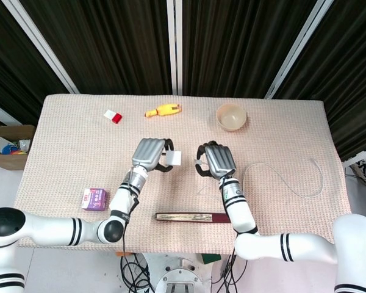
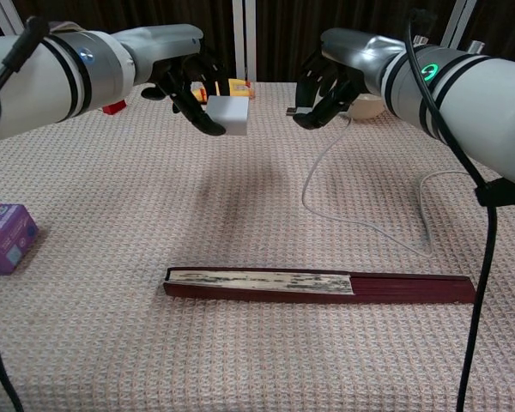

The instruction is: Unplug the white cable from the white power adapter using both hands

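1. Fingers [image 2: 193,107] of the left hand [image 1: 149,154] grasp the adapter [image 2: 226,115]; it sits at their tips, raised clear of the bench [image 2: 112,223].
2. Fingers of the right hand [image 1: 216,160] pinch the plug end of the cable [image 2: 326,176]; a small dark plug tip pokes out toward the adapter in the chest view.
3. An open gap lies between plug and adapter, with no contact between them. Judgement: the unplugging step looks done and the two parts are apart.
4. From the right fingers the cable hangs down, loops across the bench to their outer side, and trails away toward the right bench edge.
5. Both hands hover above the bench, well apart from each other.
6. Book [image 2: 318,286] lies flat on the bench below and nearer the robot than both hands; bowl [image 1: 231,116] and yellow toy [image 1: 163,110] lie beyond the fingers, purple box [image 1: 94,198] out past the left hand.
7. Next move, as a judgement: lower each part and set it down, adapter under the left fingers, plug under the right, keeping the loose loop from snagging the book.
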You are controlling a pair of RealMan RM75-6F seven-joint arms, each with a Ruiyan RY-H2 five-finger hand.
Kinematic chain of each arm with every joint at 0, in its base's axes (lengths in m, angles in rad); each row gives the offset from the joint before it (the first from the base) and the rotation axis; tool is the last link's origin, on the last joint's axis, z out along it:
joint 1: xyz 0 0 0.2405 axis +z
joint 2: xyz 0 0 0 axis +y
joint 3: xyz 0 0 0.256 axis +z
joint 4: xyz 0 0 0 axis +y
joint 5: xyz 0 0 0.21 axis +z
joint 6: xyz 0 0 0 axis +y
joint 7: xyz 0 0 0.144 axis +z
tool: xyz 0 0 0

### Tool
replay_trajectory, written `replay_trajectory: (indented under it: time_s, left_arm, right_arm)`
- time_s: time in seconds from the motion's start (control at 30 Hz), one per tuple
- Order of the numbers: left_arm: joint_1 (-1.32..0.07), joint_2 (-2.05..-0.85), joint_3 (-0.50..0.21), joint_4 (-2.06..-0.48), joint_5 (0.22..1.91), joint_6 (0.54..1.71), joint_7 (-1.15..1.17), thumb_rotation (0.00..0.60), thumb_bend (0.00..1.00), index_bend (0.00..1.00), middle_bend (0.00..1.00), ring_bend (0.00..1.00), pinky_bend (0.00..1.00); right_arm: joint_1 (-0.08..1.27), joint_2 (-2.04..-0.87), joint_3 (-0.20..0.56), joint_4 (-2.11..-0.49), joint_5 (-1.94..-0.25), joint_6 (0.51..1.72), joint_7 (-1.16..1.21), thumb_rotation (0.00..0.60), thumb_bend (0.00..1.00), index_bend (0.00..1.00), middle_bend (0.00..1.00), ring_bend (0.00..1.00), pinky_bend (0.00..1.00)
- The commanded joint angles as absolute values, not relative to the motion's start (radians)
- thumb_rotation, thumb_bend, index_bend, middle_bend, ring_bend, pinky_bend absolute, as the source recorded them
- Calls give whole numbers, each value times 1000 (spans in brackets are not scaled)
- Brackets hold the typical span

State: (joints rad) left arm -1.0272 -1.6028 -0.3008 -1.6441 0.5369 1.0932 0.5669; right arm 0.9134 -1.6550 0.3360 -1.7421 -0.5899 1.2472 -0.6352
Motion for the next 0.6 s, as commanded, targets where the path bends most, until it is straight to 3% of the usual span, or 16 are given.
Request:
replay_trajectory:
  time_s: [0.03,0.2,0.33,0.4,0.5,0.6]
  left_arm:
    - [-1009,-1602,-269,-1566,531,1044,548,589,316,563,516,677,911]
    - [-989,-1646,-235,-1421,525,990,519,589,312,563,502,652,898]
    - [-976,-1663,-225,-1361,557,978,501,598,310,557,483,564,848]
    - [-971,-1664,-215,-1347,578,979,506,600,300,501,435,457,737]
    - [-965,-1651,-201,-1350,605,982,522,600,270,321,303,300,554]
    - [-948,-1634,-196,-1376,645,1011,519,599,240,237,227,211,429]
  right_arm:
    - [897,-1633,328,-1743,-592,1242,-625,600,477,678,423,231,420]
    - [887,-1619,332,-1712,-576,1209,-602,600,477,675,419,231,419]
    - [893,-1629,334,-1679,-564,1183,-594,600,477,666,414,231,415]
    - [900,-1641,336,-1657,-559,1170,-592,600,477,658,410,231,412]
    - [911,-1675,339,-1602,-557,1155,-580,600,475,626,398,231,411]
    - [926,-1728,340,-1518,-552,1123,-562,600,421,505,359,212,395]
